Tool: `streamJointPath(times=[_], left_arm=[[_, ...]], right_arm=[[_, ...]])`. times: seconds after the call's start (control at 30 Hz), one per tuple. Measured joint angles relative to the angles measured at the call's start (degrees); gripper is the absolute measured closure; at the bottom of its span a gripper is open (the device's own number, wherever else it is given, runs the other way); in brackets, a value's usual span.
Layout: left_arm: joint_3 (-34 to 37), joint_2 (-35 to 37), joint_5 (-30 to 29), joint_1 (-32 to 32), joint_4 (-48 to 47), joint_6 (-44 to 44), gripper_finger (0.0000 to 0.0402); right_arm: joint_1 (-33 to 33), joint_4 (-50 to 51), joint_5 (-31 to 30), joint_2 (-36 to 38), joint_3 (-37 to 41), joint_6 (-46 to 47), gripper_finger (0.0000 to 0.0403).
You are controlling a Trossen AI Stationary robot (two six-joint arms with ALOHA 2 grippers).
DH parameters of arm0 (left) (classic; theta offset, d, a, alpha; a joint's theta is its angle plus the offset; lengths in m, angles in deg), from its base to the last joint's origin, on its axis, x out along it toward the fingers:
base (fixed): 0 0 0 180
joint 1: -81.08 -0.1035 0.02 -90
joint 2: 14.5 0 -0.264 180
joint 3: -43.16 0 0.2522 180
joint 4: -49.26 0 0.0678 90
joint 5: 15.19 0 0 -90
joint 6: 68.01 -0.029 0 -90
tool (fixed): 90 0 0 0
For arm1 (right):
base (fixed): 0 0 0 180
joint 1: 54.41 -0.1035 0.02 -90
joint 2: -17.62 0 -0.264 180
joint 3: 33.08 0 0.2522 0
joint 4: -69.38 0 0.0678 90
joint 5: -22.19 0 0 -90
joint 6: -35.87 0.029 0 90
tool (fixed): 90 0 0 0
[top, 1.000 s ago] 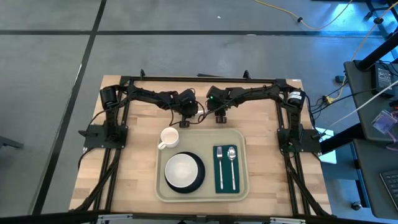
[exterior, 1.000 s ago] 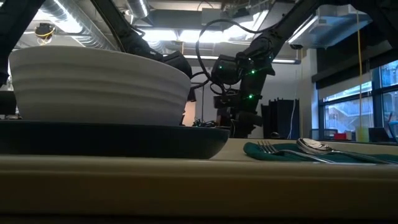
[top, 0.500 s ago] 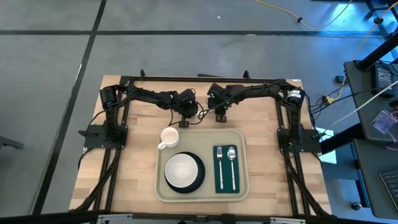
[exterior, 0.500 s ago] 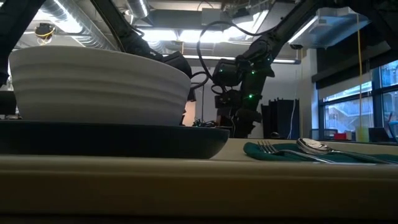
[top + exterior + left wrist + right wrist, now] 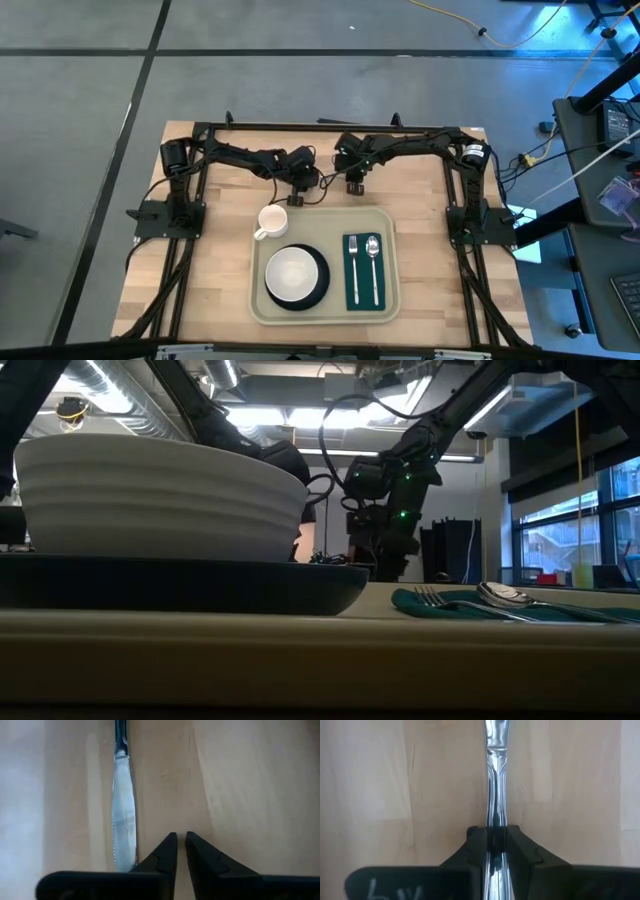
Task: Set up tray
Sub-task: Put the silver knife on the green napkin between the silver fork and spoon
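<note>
A steel knife lies flat on the wooden table just beyond the tray's far rim; its blade (image 5: 124,820) shows in the left wrist view and its handle (image 5: 496,780) in the right wrist view. My right gripper (image 5: 354,187) is shut on that handle. My left gripper (image 5: 298,197) stands right beside the blade, its fingertips (image 5: 181,837) a narrow gap apart with nothing between them; whether a finger touches the blade I cannot tell. The beige tray (image 5: 335,225) carries a white bowl on a dark plate (image 5: 296,275) and a green napkin (image 5: 352,285) bearing a fork and a spoon. My right gripper pinches the knife's handle (image 5: 496,817) between its two fingers, one on each long side. The fingers come from above, pointing steeply down, and the handle runs on between them. The knife lies flat on the table.
A white mug (image 5: 272,220) stands on the tray in its far left corner, close to my left gripper. Black frame rails run along the table's far, left and right sides. Bare wood lies to the left and right of the tray.
My right gripper's wrist has turned and tipped a little over the knife. The tray and what it carries have kept still.
</note>
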Motion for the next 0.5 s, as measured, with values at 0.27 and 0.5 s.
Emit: streamJointPath(times=[0.27, 0.5], left_arm=[[0.16, 3.31, -12.70, 1.79, 4.76, -7.50, 0.0321], [0.31, -0.63, -16.06, 1.98, 6.08, -13.23, 0.0291]], right_arm=[[2.50, 0.75, 7.77, -0.10, -0.13, 4.96, 0.0360], [3.62, 0.64, 10.19, -0.22, -0.13, 5.40, 0.0360]])
